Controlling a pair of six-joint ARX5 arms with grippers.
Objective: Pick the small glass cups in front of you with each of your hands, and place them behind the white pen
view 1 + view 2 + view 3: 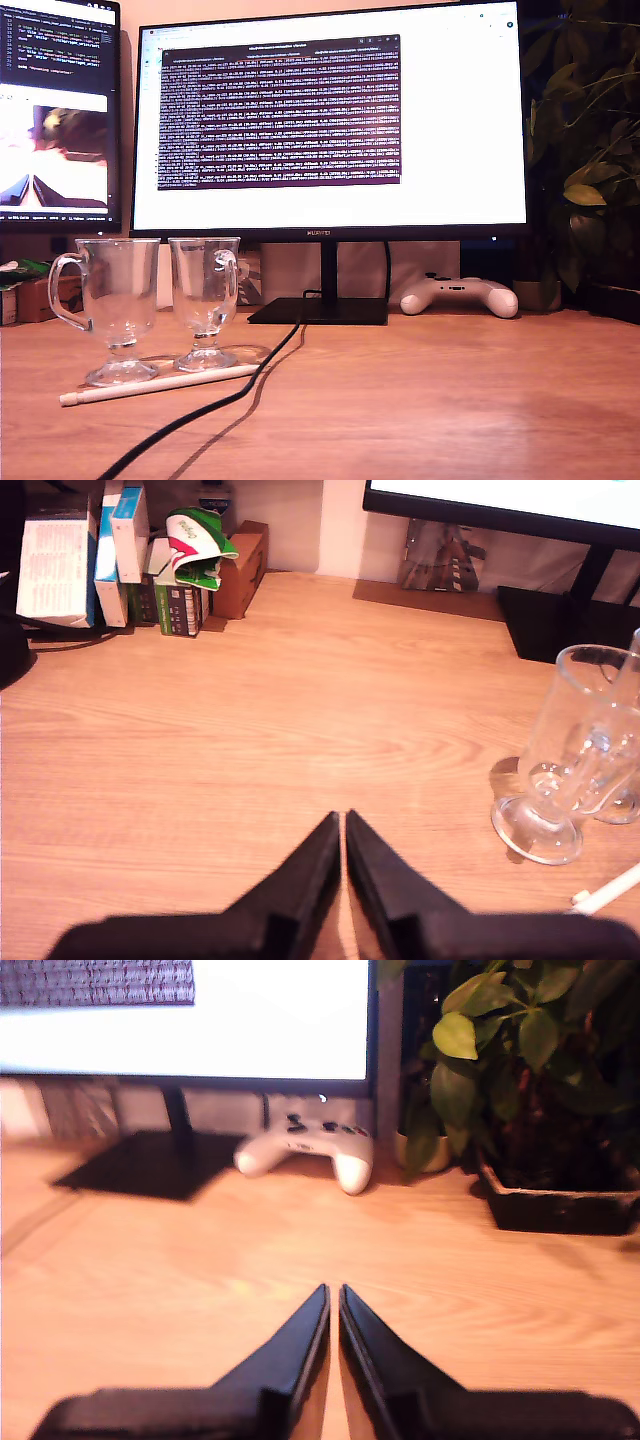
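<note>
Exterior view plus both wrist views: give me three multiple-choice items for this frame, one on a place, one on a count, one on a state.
1. In the exterior view, where does the white pen lie?
A. In front of the glass cups' feet
B. Behind the monitor stand
C. On the game controller

2. How many glass cups stand on the desk?
A. One
B. Two
C. Four

3. What are my end effectors holding?
A. Each holds a cup
B. One holds the pen
C. Nothing, both shut and empty

Answers: 1 A, the pen lies just in front of the first cup and second cup. 2 B, two stemmed mugs show. 3 C, my first gripper and my second gripper show jaws together over bare wood.
</note>
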